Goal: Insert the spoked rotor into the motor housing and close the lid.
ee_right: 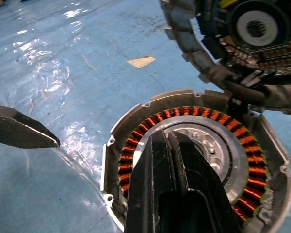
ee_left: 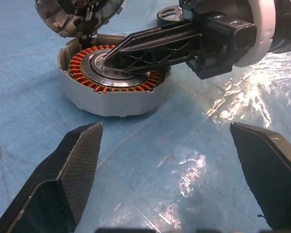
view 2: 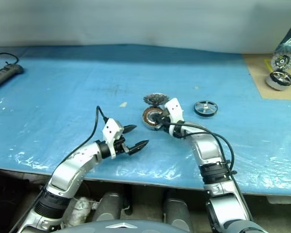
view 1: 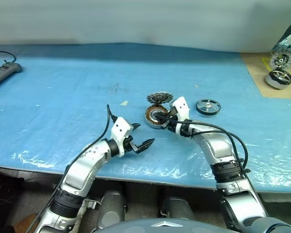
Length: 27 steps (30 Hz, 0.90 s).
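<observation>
The motor housing (view 1: pixel 153 116), a ring of copper coils around a silver hub in a pale shell, lies mid-table. The lid (view 1: pixel 160 97), a grey toothed disc, stands tilted at the housing's far edge, joined to it by a dark cable. The spoked rotor (view 1: pixel 208 107) rests flat on the table to the right, apart from both. My right gripper (ee_right: pixel 167 137) is shut, empty, its tips down on the housing's hub (ee_left: pixel 117 65). My left gripper (view 1: pixel 143 135) hangs open and empty, nearer than the housing (ee_left: pixel 111 82) and to its left, above the blue sheet.
A power strip (view 1: pixel 5 72) lies at the far left. On a brown mat (view 1: pixel 262 73) at the back right stand two more motor parts (view 1: pixel 280 77). A small paper scrap (view 1: pixel 124 103) lies left of the housing. The table's front edge runs just below both arms.
</observation>
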{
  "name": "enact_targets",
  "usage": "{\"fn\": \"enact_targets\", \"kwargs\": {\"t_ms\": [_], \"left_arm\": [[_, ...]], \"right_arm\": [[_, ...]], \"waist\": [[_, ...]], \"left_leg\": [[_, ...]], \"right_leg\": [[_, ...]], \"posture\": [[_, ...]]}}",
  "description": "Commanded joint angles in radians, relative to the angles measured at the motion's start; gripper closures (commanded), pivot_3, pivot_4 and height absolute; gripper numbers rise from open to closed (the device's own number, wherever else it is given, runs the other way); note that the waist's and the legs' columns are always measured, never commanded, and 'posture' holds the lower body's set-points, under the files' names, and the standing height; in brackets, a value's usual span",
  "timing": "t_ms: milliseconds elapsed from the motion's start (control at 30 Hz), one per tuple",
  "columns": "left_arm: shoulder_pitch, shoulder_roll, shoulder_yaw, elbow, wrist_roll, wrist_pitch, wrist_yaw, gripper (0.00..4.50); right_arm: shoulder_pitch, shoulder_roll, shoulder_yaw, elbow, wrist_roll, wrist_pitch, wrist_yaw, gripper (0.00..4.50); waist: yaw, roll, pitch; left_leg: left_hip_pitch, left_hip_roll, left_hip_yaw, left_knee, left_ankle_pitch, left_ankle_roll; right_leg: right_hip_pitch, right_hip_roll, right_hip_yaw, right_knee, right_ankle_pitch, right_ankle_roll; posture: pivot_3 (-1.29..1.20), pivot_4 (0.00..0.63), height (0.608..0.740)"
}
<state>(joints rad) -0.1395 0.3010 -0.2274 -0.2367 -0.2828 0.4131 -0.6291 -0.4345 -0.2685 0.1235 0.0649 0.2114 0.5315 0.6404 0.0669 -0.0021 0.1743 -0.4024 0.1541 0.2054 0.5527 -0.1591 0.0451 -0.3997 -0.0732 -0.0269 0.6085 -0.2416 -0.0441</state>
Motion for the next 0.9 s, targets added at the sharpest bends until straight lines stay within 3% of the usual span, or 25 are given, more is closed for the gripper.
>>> {"fn": "enact_targets", "kwargs": {"t_ms": [33, 100, 233, 500, 733, 900], "left_arm": [[0.003, 0.001, 0.001, -0.012, 0.004, -0.019, -0.004, 0.00], [0.002, 0.001, 0.000, -0.010, 0.004, -0.019, -0.006, 0.00], [0.001, 0.000, -0.002, -0.010, 0.003, -0.019, -0.007, 0.00], [-0.002, -0.006, -0.001, -0.005, -0.003, -0.013, -0.005, 0.00], [-0.010, -0.014, -0.003, 0.002, -0.001, -0.016, -0.004, 0.00], [-0.007, -0.017, -0.003, -0.001, -0.002, -0.015, -0.002, 0.00]], "right_arm": [[-0.015, -0.004, 0.034, -0.008, -0.052, -0.033, -0.031, 4.45], [-0.027, 0.007, 0.022, 0.046, -0.060, -0.012, -0.065, 4.45], [-0.028, 0.036, -0.074, 0.070, 0.068, 0.137, -0.045, 4.45], [0.000, 0.045, -0.179, -0.161, 0.295, 0.262, 0.012, 4.45], [-0.046, 0.069, -0.180, -0.129, 0.263, 0.214, -0.082, 4.45], [-0.079, 0.039, -0.078, -0.007, 0.088, 0.091, -0.152, 4.45]], "waist": [[0.000, 0.000, 0.000], [-0.001, 0.000, 0.000], [0.001, 0.000, 0.000], [0.001, 0.001, 0.000], [0.001, 0.001, 0.001], [0.003, 0.001, 0.001]], "left_leg": [[0.000, 0.000, 0.000, 0.000, 0.000, 0.000], [0.001, 0.000, 0.000, 0.000, 0.000, -0.001], [0.003, 0.000, 0.000, 0.000, 0.001, -0.001], [0.001, 0.000, 0.000, -0.001, 0.000, -0.001], [0.000, 0.000, 0.000, 0.000, 0.001, -0.001], [0.000, 0.000, 0.000, 0.000, 0.003, -0.005]], "right_leg": [[0.000, 0.000, 0.000, 0.000, 0.000, 0.000], [0.001, 0.000, 0.000, 0.000, 0.000, 0.000], [0.002, 0.000, 0.000, 0.001, 0.000, 0.000], [0.001, 0.000, 0.000, 0.000, 0.000, 0.000], [-0.001, 0.000, 0.000, 0.001, 0.000, 0.000], [-0.001, 0.000, 0.000, 0.000, 0.000, 0.000]], "posture": [[0.00, 0.150, 0.740], [0.00, 0.150, 0.740], [0.00, 0.150, 0.740], [0.00, 0.150, 0.740], [0.00, 0.150, 0.740], [0.00, 0.150, 0.740]]}}
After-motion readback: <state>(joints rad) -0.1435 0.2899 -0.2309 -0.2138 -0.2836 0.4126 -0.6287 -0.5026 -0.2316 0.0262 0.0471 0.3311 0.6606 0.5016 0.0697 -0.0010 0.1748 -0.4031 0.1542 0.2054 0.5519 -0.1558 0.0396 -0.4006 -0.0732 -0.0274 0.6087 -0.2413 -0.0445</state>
